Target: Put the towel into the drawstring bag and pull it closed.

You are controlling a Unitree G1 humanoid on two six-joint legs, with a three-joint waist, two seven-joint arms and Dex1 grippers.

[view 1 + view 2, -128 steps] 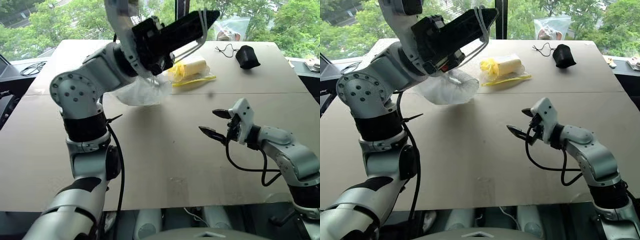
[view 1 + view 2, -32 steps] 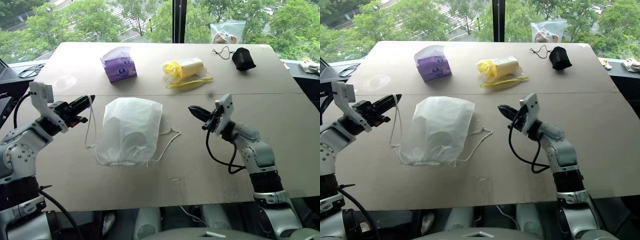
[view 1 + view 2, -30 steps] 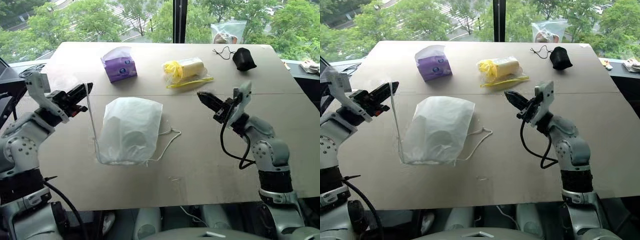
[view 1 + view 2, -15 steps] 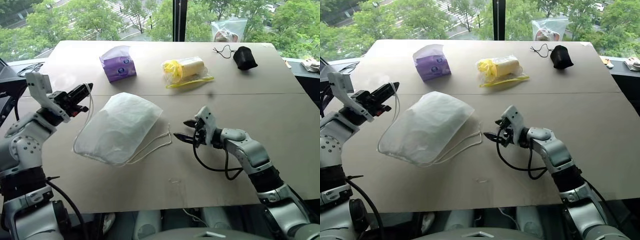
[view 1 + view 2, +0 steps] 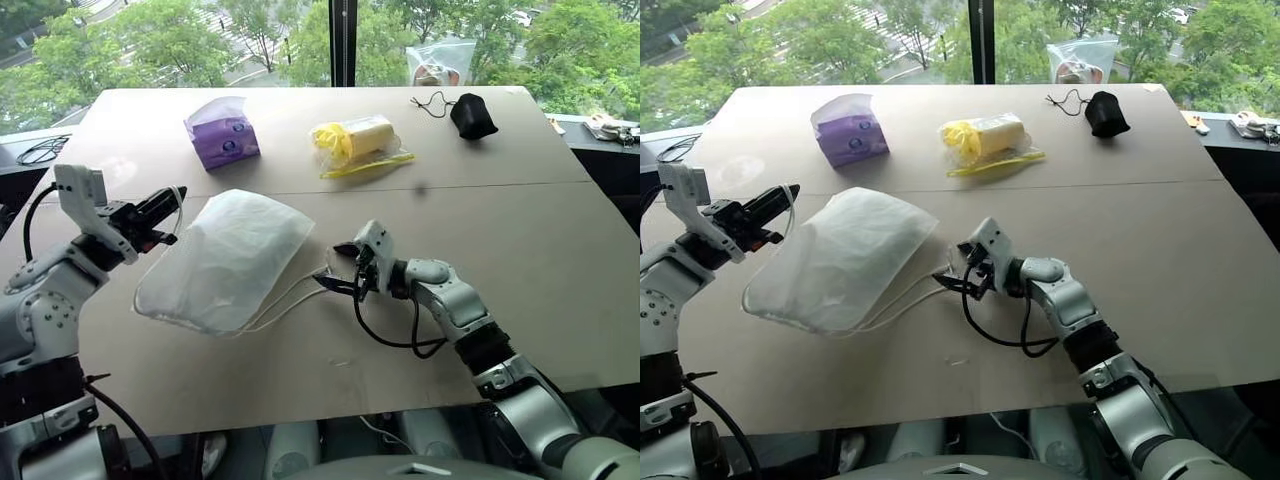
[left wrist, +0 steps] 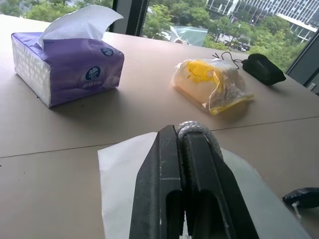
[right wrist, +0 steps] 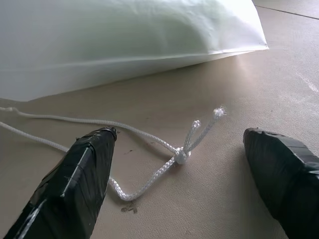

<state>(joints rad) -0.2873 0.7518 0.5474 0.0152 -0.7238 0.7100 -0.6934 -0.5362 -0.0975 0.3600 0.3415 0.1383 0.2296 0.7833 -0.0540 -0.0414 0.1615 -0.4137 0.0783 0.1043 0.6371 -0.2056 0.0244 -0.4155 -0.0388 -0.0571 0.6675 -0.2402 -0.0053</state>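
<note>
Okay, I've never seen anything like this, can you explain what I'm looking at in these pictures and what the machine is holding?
This is a two-armed robot at a table. Two pictures come from cameras in its head, looking down over its arms; the other two come from cameras on its wrists. The left gripper is shut on a white cord of the drawstring bag, a white fabric sack lying on the table. The right gripper is open, with the knotted cord end lying between its fingers, not gripped. Farther back lie a purple tissue pack, a clear bag with yellow contents and a small black pouch.
</note>
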